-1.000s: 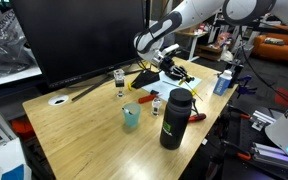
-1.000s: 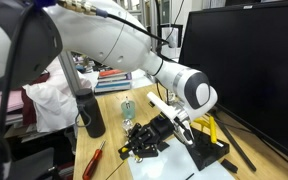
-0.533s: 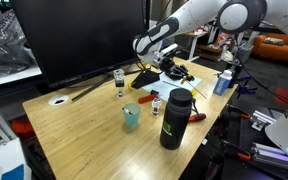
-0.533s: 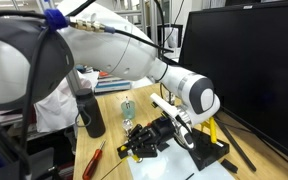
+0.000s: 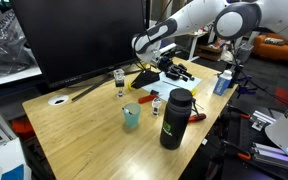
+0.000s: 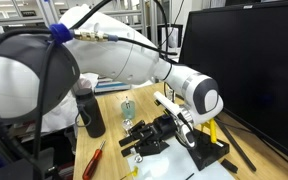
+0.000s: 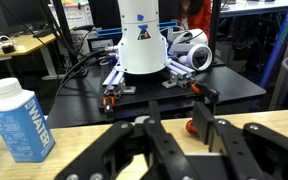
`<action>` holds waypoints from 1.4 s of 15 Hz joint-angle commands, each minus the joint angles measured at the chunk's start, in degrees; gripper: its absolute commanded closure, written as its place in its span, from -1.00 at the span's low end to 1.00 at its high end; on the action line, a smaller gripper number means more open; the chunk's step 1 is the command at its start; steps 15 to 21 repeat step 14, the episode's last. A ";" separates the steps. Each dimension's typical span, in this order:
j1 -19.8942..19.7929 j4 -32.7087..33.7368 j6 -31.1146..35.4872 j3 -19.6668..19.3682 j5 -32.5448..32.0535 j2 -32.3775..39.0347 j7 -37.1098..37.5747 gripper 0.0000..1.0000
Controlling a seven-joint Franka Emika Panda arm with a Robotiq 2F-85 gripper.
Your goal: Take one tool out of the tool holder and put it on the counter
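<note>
The tool holder (image 5: 144, 76) is a black block at the far side of the counter (image 5: 84, 130), with a yellow-handled tool (image 6: 212, 128) standing in it. It shows in both exterior views (image 6: 209, 150). My gripper (image 5: 174, 69) hangs low over the counter (image 6: 109, 135) beside the holder, and also shows in an exterior view (image 6: 136, 140). In the wrist view its jaws (image 7: 174, 125) are apart, with bare wood (image 7: 269, 140) showing between them and nothing gripped. A red-handled tool (image 7: 192, 127) lies on the counter just beyond the fingertips. The holder is out of the wrist view.
On the counter stand a black bottle (image 5: 174, 118), a teal cup (image 5: 131, 116), a glass (image 5: 119, 82), a small jar (image 5: 156, 103) and a blue-labelled bottle (image 7: 14, 120). A red screwdriver (image 5: 197, 117) lies near the edge. A large monitor (image 5: 84, 40) stands behind.
The arm's upper links have swung a little. The gripper has shifted only slightly and stays low beside the holder.
</note>
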 commanded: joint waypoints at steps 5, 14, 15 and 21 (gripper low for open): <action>-0.68 5.21 0.46 -0.25 2.62 1.05 1.05 -0.97; -0.14 5.12 1.19 -0.21 1.50 0.37 0.25 -1.00; -0.14 5.12 1.19 -0.21 1.50 0.37 0.25 -1.00; -0.14 5.12 1.19 -0.21 1.50 0.37 0.25 -1.00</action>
